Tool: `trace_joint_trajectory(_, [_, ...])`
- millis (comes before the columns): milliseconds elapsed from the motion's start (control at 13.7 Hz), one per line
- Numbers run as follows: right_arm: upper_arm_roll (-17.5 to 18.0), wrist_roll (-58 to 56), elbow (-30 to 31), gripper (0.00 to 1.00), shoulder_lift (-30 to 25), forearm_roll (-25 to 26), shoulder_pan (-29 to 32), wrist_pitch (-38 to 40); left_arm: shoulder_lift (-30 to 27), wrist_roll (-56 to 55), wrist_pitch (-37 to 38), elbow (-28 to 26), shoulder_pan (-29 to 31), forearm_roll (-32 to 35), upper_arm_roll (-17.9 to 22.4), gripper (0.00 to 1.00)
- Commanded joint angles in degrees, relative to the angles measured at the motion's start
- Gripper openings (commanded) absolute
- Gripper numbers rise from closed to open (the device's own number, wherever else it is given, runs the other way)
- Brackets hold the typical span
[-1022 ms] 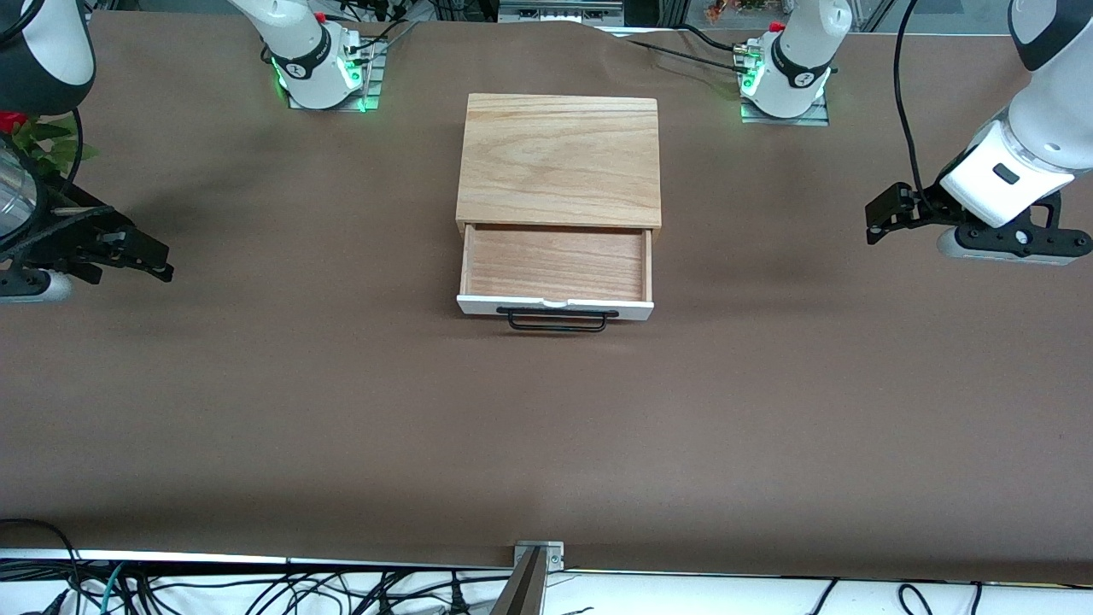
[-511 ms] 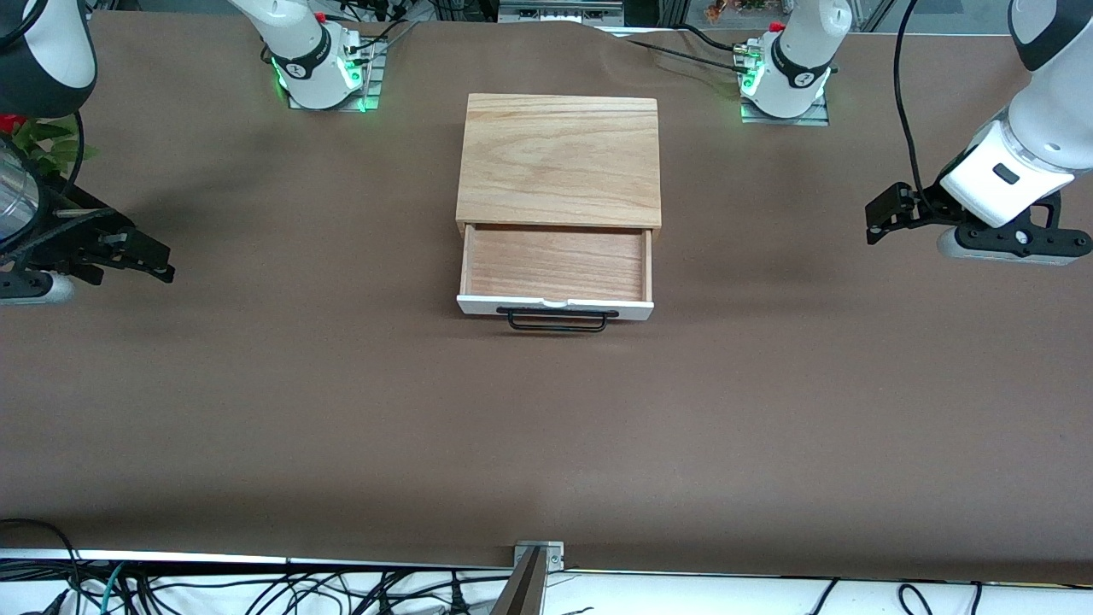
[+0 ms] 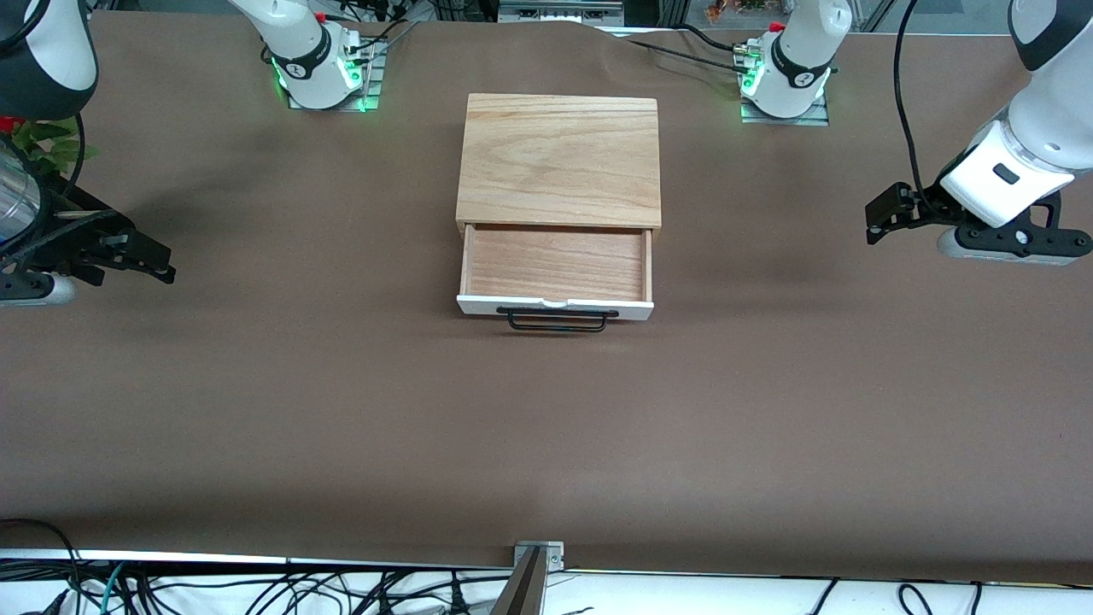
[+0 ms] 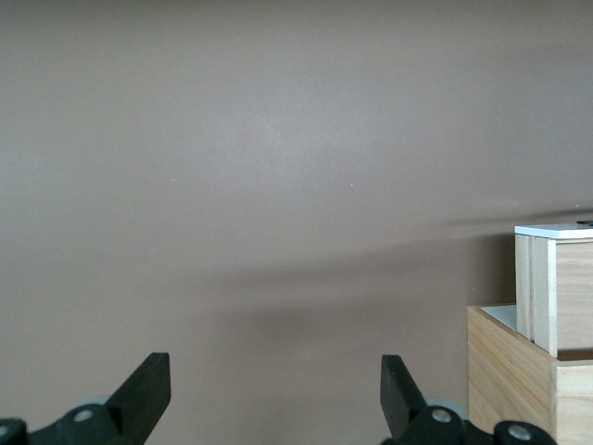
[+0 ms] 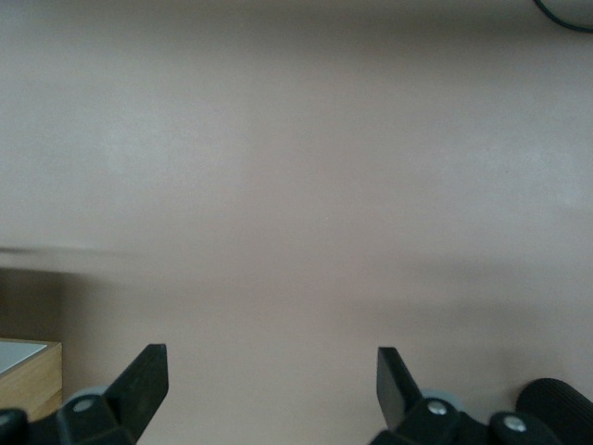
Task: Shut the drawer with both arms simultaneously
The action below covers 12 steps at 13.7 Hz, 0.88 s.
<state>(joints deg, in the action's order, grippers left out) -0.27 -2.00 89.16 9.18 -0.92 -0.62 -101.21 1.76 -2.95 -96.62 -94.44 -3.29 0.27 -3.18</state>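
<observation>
The right pincer (image 3: 158,260) hangs spread and empty over bare worktop (image 3: 341,410) at its arm's end. The drawer (image 3: 556,272) lies mid-worktop between the pincers, pulled open, handle (image 3: 557,319) toward the camera, well apart from both. The left pincer (image 3: 879,220), likewise spread, is about equally distant. Open worktop flanks the drawer.

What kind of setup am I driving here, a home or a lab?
Most likely a robotics lab bench: two arm bases bolted to a brown-covered table, loose cables along its edge, and one wooden box with its drawer open. Left gripper and right gripper wait open at the ends.
</observation>
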Motion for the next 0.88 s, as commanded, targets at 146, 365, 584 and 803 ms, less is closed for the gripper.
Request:
trace_joint_trajectory(146, [0.27, 0.42, -1.53, 1.0, 0.75, 0.22, 0.36, 0.22, -0.01, 0.75, 0.82, 0.92, 0.12, 1.57, -0.24, 1.0])
trace_joint_trajectory(365, [0.27, 0.59, -1.53, 1.0, 0.84, 0.22, 0.36, 0.31, -0.01, 0.75, 0.82, 0.92, 0.04, 1.57, -0.24, 1.0])
trace_joint_trajectory(584, [0.18, 0.6, -1.62, 1.0, 1.28, 0.13, 0.53, 0.22, -0.01, 0.75, 0.82, 0.92, 0.04, 1.57, -0.25, 1.0])
trace_joint_trajectory(803, [0.27, 0.77, -1.62, 1.0, 1.28, 0.13, 0.45, 0.22, 0.08, 0.84, 0.82, 0.92, 0.12, 1.57, -0.16, 1.0])
